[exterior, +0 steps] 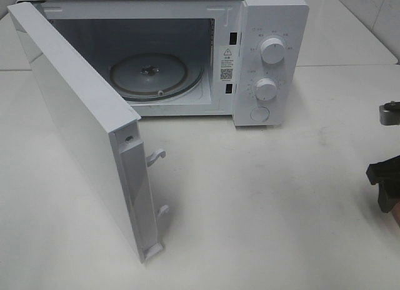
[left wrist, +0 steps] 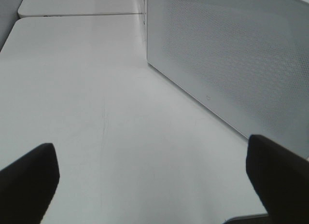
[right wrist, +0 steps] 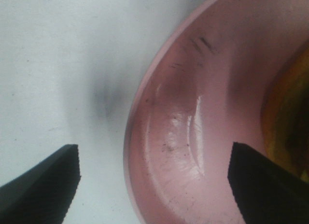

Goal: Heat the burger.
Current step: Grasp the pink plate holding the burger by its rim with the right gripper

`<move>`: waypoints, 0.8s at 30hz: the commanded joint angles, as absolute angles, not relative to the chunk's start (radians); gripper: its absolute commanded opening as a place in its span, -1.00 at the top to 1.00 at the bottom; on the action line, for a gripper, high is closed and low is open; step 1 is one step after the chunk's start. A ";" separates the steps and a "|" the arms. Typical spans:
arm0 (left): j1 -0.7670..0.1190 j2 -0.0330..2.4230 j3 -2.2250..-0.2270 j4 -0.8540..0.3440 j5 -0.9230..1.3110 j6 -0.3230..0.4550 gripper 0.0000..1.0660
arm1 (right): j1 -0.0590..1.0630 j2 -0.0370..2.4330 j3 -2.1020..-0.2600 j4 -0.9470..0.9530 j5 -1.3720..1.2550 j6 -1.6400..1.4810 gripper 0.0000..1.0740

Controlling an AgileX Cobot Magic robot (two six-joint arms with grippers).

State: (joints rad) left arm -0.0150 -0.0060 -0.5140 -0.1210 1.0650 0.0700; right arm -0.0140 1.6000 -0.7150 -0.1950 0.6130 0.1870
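Observation:
In the right wrist view a pink round plate (right wrist: 193,137) fills most of the picture. A golden-brown and yellow edge of the burger (right wrist: 289,122) shows on it at the picture's side. My right gripper (right wrist: 154,180) is open, its two dark fingertips (right wrist: 43,180) standing astride the plate's rim just above it. In the high view only part of the right arm (exterior: 386,177) and a sliver of the plate show at the right edge; the burger is out of that view. My left gripper (left wrist: 149,180) is open and empty over bare table beside the microwave's open door.
A white microwave (exterior: 269,59) stands at the back with its door (exterior: 81,127) swung wide open toward the front left. Its glass turntable (exterior: 156,74) lies empty inside. Two knobs (exterior: 272,50) sit on its right panel. The white table (exterior: 262,202) spreads in front.

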 commanded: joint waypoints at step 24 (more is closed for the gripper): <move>-0.015 -0.010 -0.514 -0.126 1.066 0.066 -0.83 | -0.023 1.720 -0.677 -0.273 0.526 0.278 -0.13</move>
State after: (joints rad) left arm -0.0150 -0.0060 -0.5140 -0.1210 1.0650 0.0700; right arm -0.0160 1.7130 -0.6830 -0.2380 0.5220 0.2430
